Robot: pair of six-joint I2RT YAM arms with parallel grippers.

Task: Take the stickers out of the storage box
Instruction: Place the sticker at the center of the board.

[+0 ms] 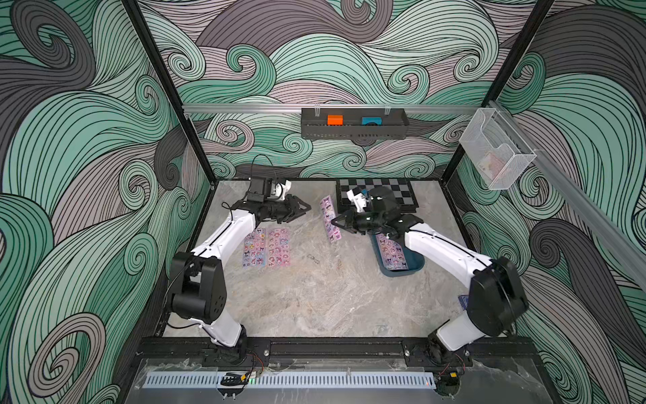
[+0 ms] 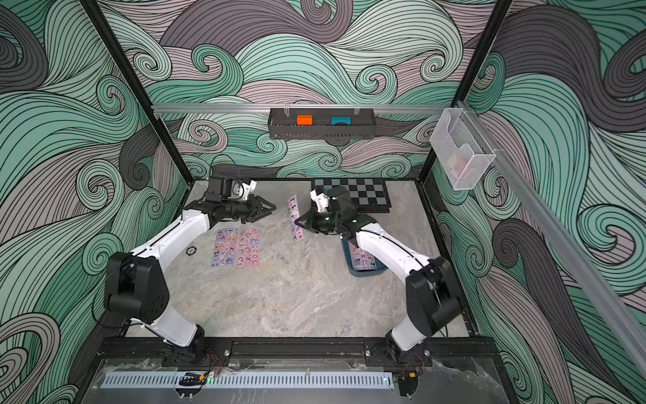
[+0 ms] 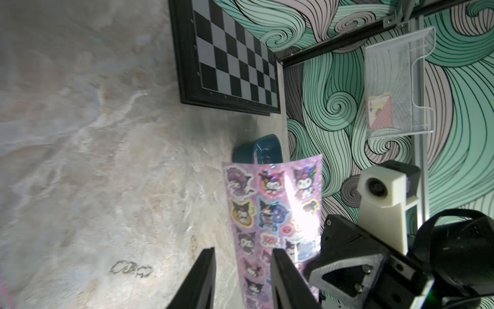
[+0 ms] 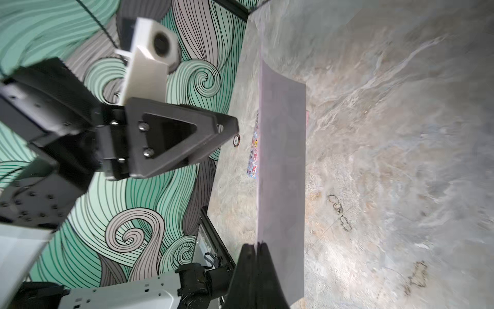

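Table point(image 1: 314, 297) holds two stickers point(image 1: 254, 247) point(image 1: 278, 246); left end effector point(image 1: 304, 211) released, right end effector point(image 1: 335, 222) clenching another.

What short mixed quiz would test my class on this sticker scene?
1. True or false: the right gripper is shut on a sheet.
2. How many sheets lie flat on the table?
3. The box holds: A) nothing; B) a sheet; C) a ball.
Key: 1 true; 2 two; 3 B.
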